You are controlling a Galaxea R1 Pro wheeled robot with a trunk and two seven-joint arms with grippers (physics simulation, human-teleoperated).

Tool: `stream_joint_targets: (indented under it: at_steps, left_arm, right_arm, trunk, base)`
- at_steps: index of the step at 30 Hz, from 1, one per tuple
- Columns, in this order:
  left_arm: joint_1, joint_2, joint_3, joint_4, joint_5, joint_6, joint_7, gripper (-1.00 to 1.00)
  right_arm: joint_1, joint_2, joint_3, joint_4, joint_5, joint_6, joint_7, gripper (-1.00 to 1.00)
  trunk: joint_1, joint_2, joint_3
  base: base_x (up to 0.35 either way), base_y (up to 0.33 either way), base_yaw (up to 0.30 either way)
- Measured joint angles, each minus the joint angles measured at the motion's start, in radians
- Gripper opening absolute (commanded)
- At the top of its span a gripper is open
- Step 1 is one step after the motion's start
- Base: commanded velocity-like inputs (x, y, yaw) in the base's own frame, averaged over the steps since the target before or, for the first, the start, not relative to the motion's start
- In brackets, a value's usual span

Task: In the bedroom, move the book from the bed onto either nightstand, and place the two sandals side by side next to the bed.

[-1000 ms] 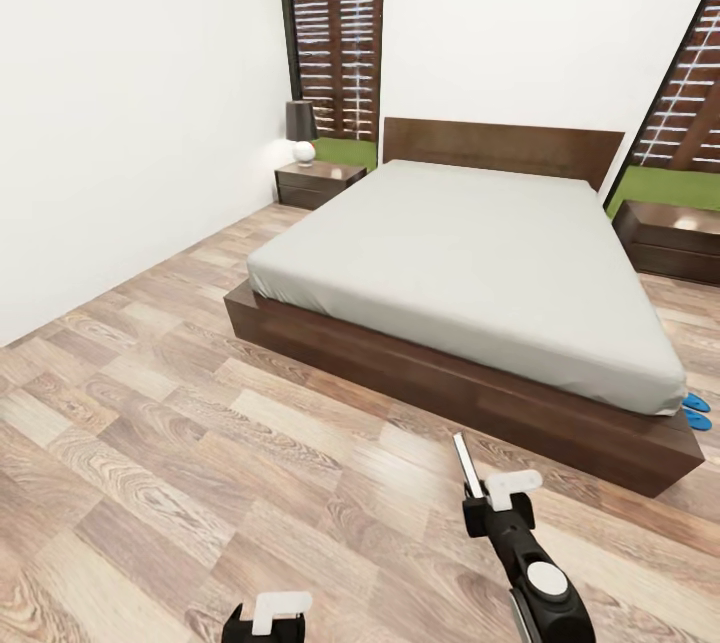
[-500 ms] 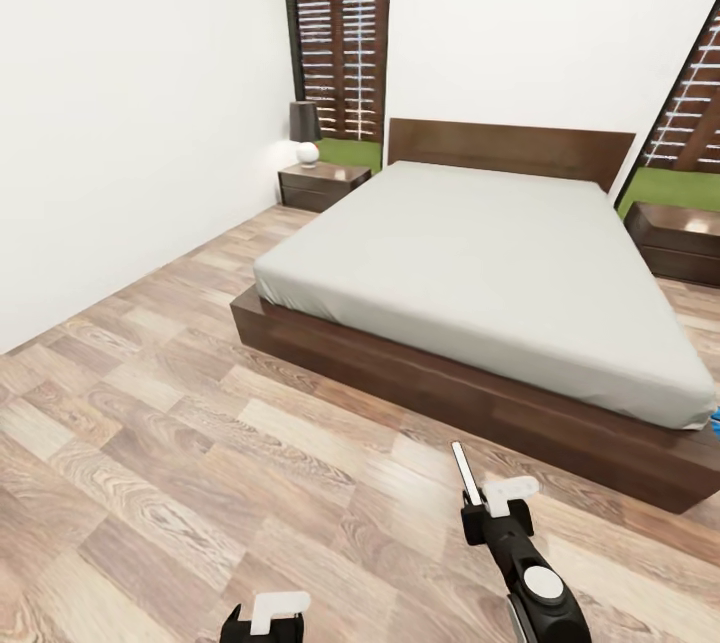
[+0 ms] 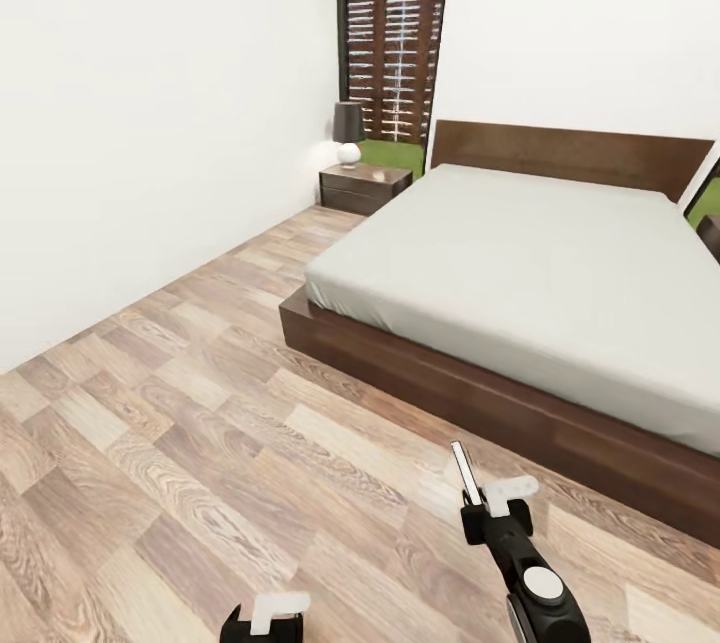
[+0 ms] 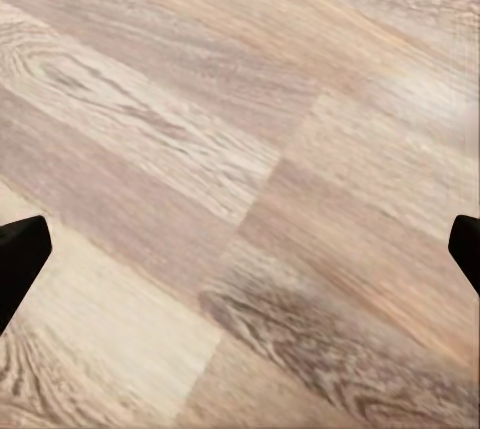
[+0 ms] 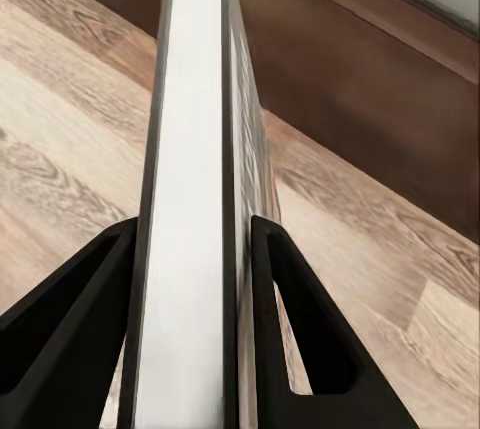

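Camera swung left — right jaws (image 5: 195,279) pinching book (image 5: 190,149), left jaws (image 4: 240,249) spread.

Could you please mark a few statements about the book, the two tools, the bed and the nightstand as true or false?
1. The right tool is shut on the book. True.
2. The book lies flat on the bed. False: it is gripped edge-on, above the floor.
3. The left tool holds a sandal. False: it is open, with bare floor between its fingers.
4. A lamp stands on the nightstand. True.
5. The nightstand stands at the bed's foot. False: it is beside the headboard.
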Motion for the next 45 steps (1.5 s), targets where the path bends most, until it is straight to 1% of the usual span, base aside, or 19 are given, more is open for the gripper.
stream_joint_targets:
  at_steps: [5,12,13,21,31,34,35,36,37,38,39,40,41,42,43,45]
  left_arm:
    - [0.0,0.0,0.0,0.0,0.0,0.0,0.0,1.0]
    - [0.0,0.0,0.0,0.0,-0.001,0.0,0.0,1.0]
    - [0.0,0.0,0.0,0.0,-0.001,0.0,0.0,1.0]
    - [0.0,0.0,-0.001,0.0,0.0,0.001,0.0,1.0]
    - [0.0,-0.001,-0.001,0.0,-0.001,0.001,0.0,1.0]
    - [-0.001,0.002,0.001,-0.017,-0.003,0.01,-0.001,1.0]
    - [-0.001,0.003,0.002,-0.034,-0.002,0.027,-0.001,1.0]
    - [-0.002,0.005,0.008,-0.063,-0.001,0.06,-0.001,1.0]
    - [-0.002,0.007,0.023,-0.107,-0.003,0.109,-0.001,1.0]
    - [-0.003,0.01,0.046,-0.163,-0.004,0.169,-0.002,1.0]
    - [-0.005,0.014,0.091,-0.257,-0.009,0.267,-0.003,1.0]
    - [-0.008,0.015,0.123,-0.327,-0.012,0.336,-0.004,1.0]
    - [-0.011,0.016,0.137,-0.363,-0.013,0.372,-0.005,1.0]
    - [-0.02,0.016,0.159,-0.424,-0.016,0.441,-0.007,1.0]
    - [-0.027,0.016,0.168,-0.455,-0.017,0.477,-0.008,1.0]
    - [-0.063,0.017,0.188,-0.539,-0.019,0.591,-0.009,1.0]
  right_arm:
    - [0.0,-0.001,0.0,0.0,0.0,0.004,0.0,-1.0]
    - [0.0,0.001,0.0,0.001,-0.001,0.002,0.002,-1.0]
    - [0.0,0.001,0.0,0.004,-0.012,0.006,0.005,-1.0]
    - [0.0,0.004,0.0,0.011,-0.012,-0.004,0.009,-1.0]
    - [0.0,0.004,0.0,0.009,-0.012,-0.006,0.007,-1.0]
    - [0.0,0.004,0.001,-0.005,-0.009,0.0,0.008,-1.0]
    - [0.0,0.004,0.002,-0.021,-0.007,0.008,0.009,-1.0]
    - [0.0,0.005,0.003,-0.034,-0.005,0.023,0.009,-1.0]
    - [0.0,0.006,0.008,-0.042,-0.003,0.054,0.009,-1.0]
    - [0.001,0.008,0.018,-0.047,-0.003,0.096,0.009,-1.0]
    - [-0.001,0.008,0.036,-0.052,-0.004,0.162,0.007,-1.0]
    - [-0.003,0.009,0.045,-0.054,0.001,0.196,0.004,-1.0]
    - [-0.004,0.01,0.048,-0.055,0.005,0.211,0.003,-1.0]
    - [-0.008,0.01,0.052,-0.056,0.005,0.232,0.001,-1.0]
    - [-0.01,0.011,0.054,-0.056,0.006,0.241,0.0,-1.0]
    - [-0.022,0.011,0.058,-0.057,0.009,0.268,-0.009,-1.0]
  trunk:
    - [0.0,0.0,0.0]
    - [0.0,0.0,0.0]
    - [0.0,0.0,0.0]
    - [0.0,0.0,0.0]
    - [0.0,0.0,0.0]
    - [0.0,0.0,0.0]
    - [0.0,0.0,0.0]
    - [0.0,0.0,0.0]
    - [0.0,0.0,0.0]
    - [0.0,0.0,0.0]
    - [0.0,0.0,0.0]
    - [0.0,0.0,0.0]
    - [0.0,0.0,0.0]
    - [0.0,0.0,0.0]
    - [0.0,0.0,0.0]
    - [0.0,0.0,0.0]
  base:
    - [0.116,0.315,0.204]
    - [0.117,0.315,0.01]
    - [0.129,0.315,0.0]
    - [0.147,0.314,0.0]
    - [0.236,0.261,0.0]
    - [0.277,0.222,0.0]
    - [0.279,0.219,0.0]
    - [0.28,0.217,0.0]
    - [0.281,0.216,0.0]
    - [0.282,0.215,0.0]
    - [0.283,0.213,0.0]
    - [0.283,0.211,0.0]
    - [0.285,0.208,0.0]
    - [0.286,0.206,0.0]
    - [0.287,0.204,0.0]
    - [0.288,0.201,0.0]
